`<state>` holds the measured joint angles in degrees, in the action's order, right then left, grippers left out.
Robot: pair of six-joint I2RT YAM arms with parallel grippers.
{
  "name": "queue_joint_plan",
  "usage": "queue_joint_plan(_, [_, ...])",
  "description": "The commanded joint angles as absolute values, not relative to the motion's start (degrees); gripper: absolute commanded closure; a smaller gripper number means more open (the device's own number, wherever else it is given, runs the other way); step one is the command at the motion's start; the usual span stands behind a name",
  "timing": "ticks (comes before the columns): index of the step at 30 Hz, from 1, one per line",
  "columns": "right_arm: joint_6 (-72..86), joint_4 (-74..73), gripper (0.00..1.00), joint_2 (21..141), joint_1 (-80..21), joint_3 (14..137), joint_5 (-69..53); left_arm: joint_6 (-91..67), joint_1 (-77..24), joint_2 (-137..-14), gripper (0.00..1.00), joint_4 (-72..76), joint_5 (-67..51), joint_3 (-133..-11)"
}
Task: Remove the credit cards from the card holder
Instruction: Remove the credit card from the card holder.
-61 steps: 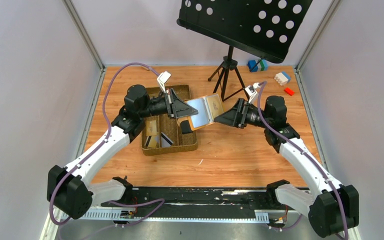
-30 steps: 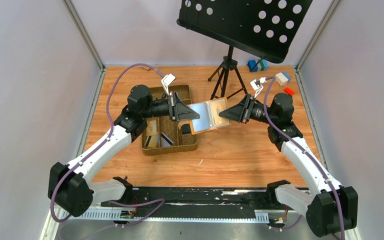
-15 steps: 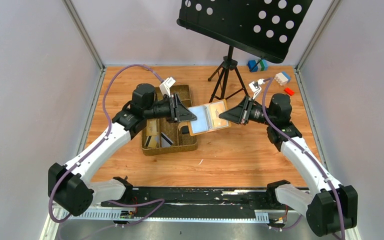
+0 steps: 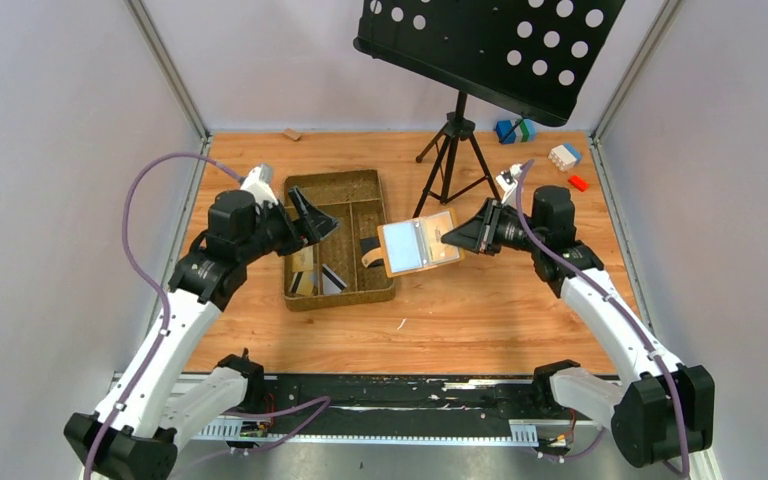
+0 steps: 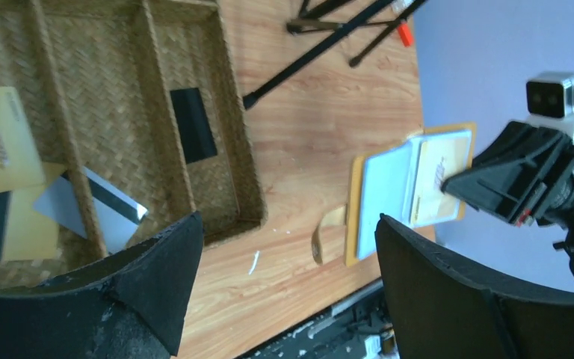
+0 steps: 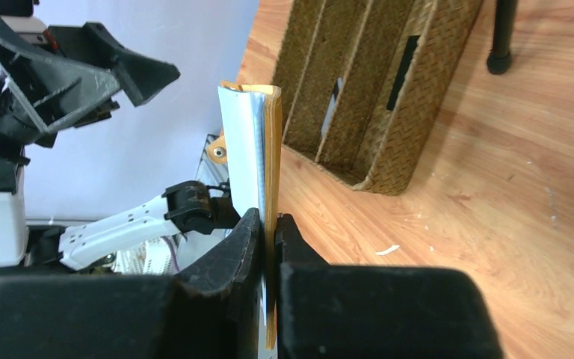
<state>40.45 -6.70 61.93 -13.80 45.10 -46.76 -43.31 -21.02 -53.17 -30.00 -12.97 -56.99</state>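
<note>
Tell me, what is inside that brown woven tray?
The tray holds a black card, a gold card, a grey striped card and another gold one. The left fingers cover one corner.

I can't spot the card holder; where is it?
Top view: the card holder is centre-right, open, its right edge clamped in the right fingers, just right of the woven tray.

The tray (image 4: 340, 195) is rough woven wicker; the table (image 4: 480, 310) smooth grained wood; the card holder (image 4: 405, 247) glossy inside.
</note>
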Motion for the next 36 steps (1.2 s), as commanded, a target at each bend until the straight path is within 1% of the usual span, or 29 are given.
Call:
queue_joint_plan(1, [36.27,-11.82,1.0,63.21,-13.97,49.94,-41.26,-51.23,-20.5,-54.41,0.14,-16.26,-24.64,-51.18])
queue_joint_plan(3, [36.2,-12.38,1.0,64.05,-13.97,50.18,-40.53,-50.84,-23.39,-56.1,0.16,-15.85,-25.26,-52.38])
queue_joint_plan(6, [36.58,-12.79,1.0,64.58,-13.97,50.12,-40.11,-46.35,-28.26,-58.34,0.16,-18.88,-21.64,-56.97])
queue_joint_plan(11, [37.27,-12.24,1.0,64.68,-13.97,49.81,-40.76,-48.56,-33.03,-61.75,0.2,-13.74,-23.42,-56.75])
queue_joint_plan(14, [39.02,-8.33,1.0,64.83,-14.13,49.04,-43.19,-49.57,-36.01,-63.74,0.22,-12.02,-23.03,-57.01])
queue_joint_plan(16, [40.13,-6.45,1.0,65.03,-14.31,48.79,-44.61,-49.9,-36.66,-64.7,0.24,-11.97,-23.05,-57.52])
queue_joint_plan(20, [41.02,-3.88,1.0,65.15,-14.85,48.74,-46.28,-49.62,-36.66,-65.28,0.38,-11.93,-22.7,-58.1])
queue_joint_plan(27, [45.15,3.44,1.0,66.9,-15.59,47.46,-50.57,-49.76,-36.6,-70.54,0.51,-10.56,-27.53,-61.27])
queue_joint_plan(30, [45.39,4.29,1.0,67.3,-15.86,47.87,-51.5,-50.03,-36.72,-71.59,0.53,-9.8,-28.23,-61.71])
queue_joint_plan(36, [48.7,10.27,1.0,68.68,-16.41,47.33,-54.14,-50.62,-36.65,-73.91,0.53,-9.1,-30.04,-62.62])
